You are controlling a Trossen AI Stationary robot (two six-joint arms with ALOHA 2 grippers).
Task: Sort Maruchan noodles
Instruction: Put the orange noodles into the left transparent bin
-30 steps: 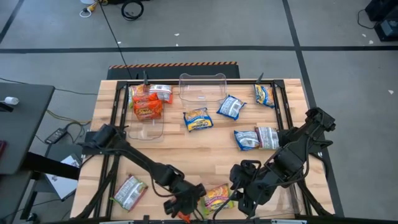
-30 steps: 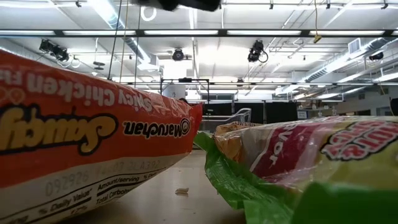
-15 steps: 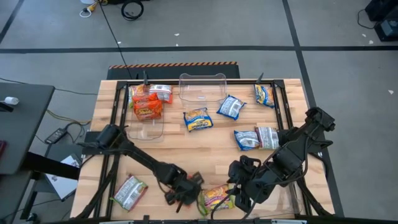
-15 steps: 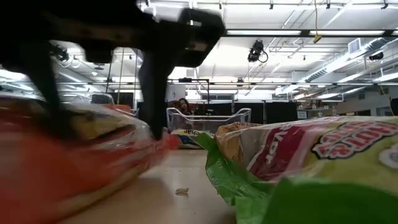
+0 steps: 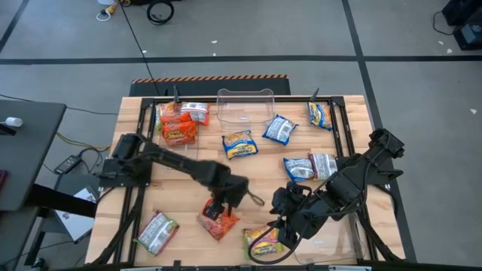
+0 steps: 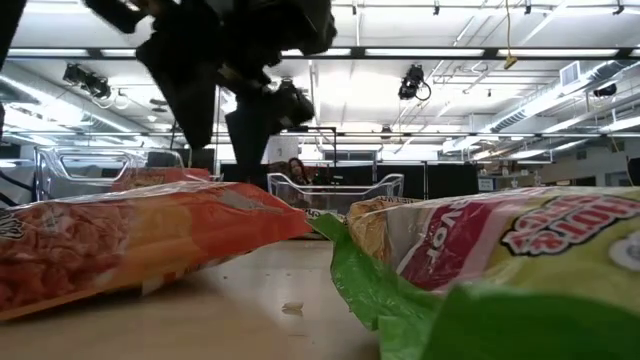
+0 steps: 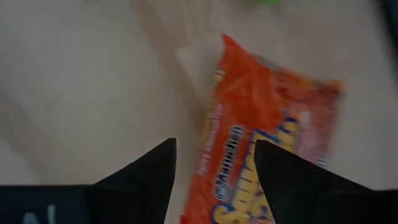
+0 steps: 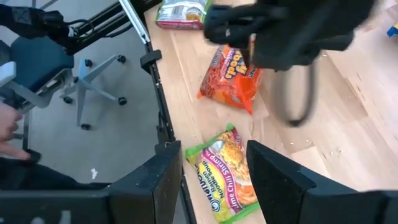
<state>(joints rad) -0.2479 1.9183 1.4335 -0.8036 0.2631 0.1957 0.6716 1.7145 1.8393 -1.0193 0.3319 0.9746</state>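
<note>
An orange-red packet (image 5: 217,220) lies flat near the middle of the table's near half; it also shows in the low view (image 6: 130,235) and the left wrist view (image 7: 267,143). My left gripper (image 5: 228,197) hovers above it, open, its fingers (image 7: 149,177) spread over the packet's far part without a visible hold. A yellow-green packet with pink (image 5: 263,242) lies by the near edge. My right gripper (image 5: 283,220) is open just right of it and looks down on it (image 8: 224,174). A silver-white packet (image 5: 157,232) lies at the near left.
At the far left, orange packets (image 5: 178,129) and a silver one (image 5: 194,113) are piled on a clear tray (image 5: 181,156). A second clear tray (image 5: 245,105) stands at the far middle. Blue-and-yellow packets (image 5: 239,143) (image 5: 280,129) (image 5: 320,114) (image 5: 297,169) and a silver one (image 5: 325,165) lie scattered.
My left gripper has moved from the near edge toward the far side. The orange-red packet has gone with it, from the very near edge to a spot farther in, where it now lies flat. My right gripper has drifted slightly toward the far left.
</note>
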